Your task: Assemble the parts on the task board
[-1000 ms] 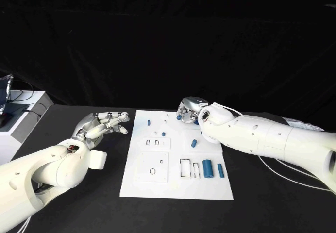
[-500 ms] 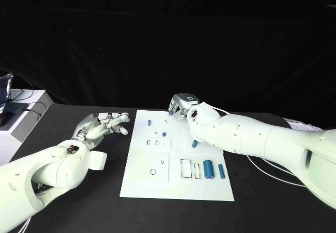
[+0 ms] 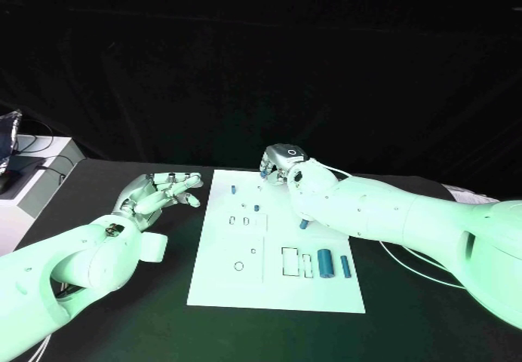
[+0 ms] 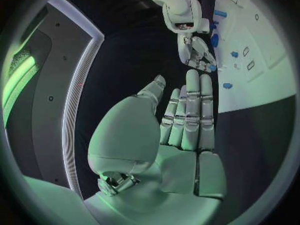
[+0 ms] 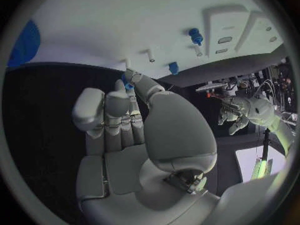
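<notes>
The white task board [image 3: 218, 283] lies in the middle of the black table. Blue parts lie on it: a small piece [image 3: 233, 191] near the far left, a peg [image 3: 256, 207], another [image 3: 302, 223], and two bigger cylinders [image 3: 325, 263] at the right. My right hand [image 3: 280, 162] is down at the board's far edge with its fingers curled. It pinches a small blue part [image 5: 127, 82] at its fingertips; the left wrist view shows that part [image 4: 212, 67] too. My left hand [image 3: 163, 192] hovers left of the board, fingers spread, holding nothing.
A white box [image 3: 16, 200] with cables stands at the table's far left edge. White cables [image 3: 435, 268] trail on the table right of the board. My right arm [image 3: 403, 215] crosses above the board's right side.
My right hand has moved left along the board's far edge, from the far right corner toward the middle. My left hand has stayed where it was.
</notes>
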`<state>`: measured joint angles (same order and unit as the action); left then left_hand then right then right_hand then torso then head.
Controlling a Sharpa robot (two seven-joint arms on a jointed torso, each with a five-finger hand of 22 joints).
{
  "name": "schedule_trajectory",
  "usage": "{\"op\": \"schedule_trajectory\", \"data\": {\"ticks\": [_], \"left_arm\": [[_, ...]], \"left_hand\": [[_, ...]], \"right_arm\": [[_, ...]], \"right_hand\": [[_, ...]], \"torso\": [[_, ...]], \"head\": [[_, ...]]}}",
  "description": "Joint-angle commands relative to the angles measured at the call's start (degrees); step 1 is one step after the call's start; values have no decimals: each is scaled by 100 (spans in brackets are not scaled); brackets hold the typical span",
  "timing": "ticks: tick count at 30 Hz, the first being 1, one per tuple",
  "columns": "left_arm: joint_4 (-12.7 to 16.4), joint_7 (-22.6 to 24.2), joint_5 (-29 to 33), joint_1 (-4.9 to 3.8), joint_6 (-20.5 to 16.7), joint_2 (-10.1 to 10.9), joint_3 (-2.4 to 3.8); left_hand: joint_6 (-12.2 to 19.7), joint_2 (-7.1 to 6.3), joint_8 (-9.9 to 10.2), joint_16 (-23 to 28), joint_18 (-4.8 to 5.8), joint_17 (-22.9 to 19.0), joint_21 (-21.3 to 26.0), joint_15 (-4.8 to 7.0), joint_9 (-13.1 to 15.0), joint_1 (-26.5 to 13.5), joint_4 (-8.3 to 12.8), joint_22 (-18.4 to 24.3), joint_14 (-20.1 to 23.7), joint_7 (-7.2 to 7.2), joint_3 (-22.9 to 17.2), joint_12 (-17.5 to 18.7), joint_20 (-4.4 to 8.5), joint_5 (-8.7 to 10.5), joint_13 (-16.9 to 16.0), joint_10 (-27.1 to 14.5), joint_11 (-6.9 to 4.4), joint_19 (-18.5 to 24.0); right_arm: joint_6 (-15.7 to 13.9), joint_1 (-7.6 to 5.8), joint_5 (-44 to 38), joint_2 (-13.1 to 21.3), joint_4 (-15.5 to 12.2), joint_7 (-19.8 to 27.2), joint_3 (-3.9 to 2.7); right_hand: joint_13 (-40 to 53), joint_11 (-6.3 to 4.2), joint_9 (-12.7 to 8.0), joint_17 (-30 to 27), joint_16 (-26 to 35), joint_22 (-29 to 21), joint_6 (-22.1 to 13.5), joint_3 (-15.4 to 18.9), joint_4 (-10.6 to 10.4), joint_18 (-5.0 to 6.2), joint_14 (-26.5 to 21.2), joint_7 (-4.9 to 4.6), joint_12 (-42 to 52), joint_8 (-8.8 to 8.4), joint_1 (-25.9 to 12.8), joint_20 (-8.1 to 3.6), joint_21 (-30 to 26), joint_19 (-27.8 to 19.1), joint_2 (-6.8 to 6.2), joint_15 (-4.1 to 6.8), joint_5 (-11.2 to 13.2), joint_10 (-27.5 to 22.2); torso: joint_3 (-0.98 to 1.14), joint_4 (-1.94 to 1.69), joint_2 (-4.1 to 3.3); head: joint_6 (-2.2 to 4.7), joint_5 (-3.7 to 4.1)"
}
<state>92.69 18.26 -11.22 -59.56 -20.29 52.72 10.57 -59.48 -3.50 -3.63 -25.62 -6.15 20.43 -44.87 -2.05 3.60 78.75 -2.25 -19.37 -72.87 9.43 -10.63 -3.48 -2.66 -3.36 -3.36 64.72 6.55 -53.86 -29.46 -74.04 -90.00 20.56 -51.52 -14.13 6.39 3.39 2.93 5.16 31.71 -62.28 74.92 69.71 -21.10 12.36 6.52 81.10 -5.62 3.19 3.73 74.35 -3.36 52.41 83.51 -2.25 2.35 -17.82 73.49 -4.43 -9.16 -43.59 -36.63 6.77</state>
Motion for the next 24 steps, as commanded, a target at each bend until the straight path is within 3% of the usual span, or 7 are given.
{"op": "schedule_trajectory", "data": {"ticks": [1,9,24], "left_arm": [[-6,32,-46,-3,103,-15,16],[-26,34,-49,-3,100,-6,27],[-28,30,-50,-3,110,-8,35]], "left_hand": [[37,53,2,-27,-42,-8,-18,1,4,6,28,7,54,-4,3,10,-10,21,-5,-40,12,28],[37,53,2,-27,-42,-8,-18,1,4,6,28,7,54,-4,3,10,-10,21,-5,-40,12,28],[37,53,2,-27,-42,-8,-18,1,4,6,28,7,54,-4,3,10,-10,21,-5,-40,12,28]], "right_arm": [[245,5,-105,-9,17,-30,0],[400,14,-127,10,-3,-43,1],[422,20,-134,-67,132,-4,4]], "right_hand": [[11,-41,473,-6,-27,631,50,-16,-8,45,-18,-29,20,8,-40,-1,-21,201,180,26,-17,69],[12,-42,471,-5,-33,634,53,-18,-5,44,-17,-29,20,8,-37,-2,-26,207,177,27,-29,73],[11,-42,466,-6,-36,633,56,-13,-7,44,-21,-28,20,7,-44,-3,-44,211,170,27,-33,69]], "torso": [[-14,-24,-6],[-11,-2,-23],[-27,-21,-49]], "head": [[-20,9],[-15,-17],[1,-43]]}}
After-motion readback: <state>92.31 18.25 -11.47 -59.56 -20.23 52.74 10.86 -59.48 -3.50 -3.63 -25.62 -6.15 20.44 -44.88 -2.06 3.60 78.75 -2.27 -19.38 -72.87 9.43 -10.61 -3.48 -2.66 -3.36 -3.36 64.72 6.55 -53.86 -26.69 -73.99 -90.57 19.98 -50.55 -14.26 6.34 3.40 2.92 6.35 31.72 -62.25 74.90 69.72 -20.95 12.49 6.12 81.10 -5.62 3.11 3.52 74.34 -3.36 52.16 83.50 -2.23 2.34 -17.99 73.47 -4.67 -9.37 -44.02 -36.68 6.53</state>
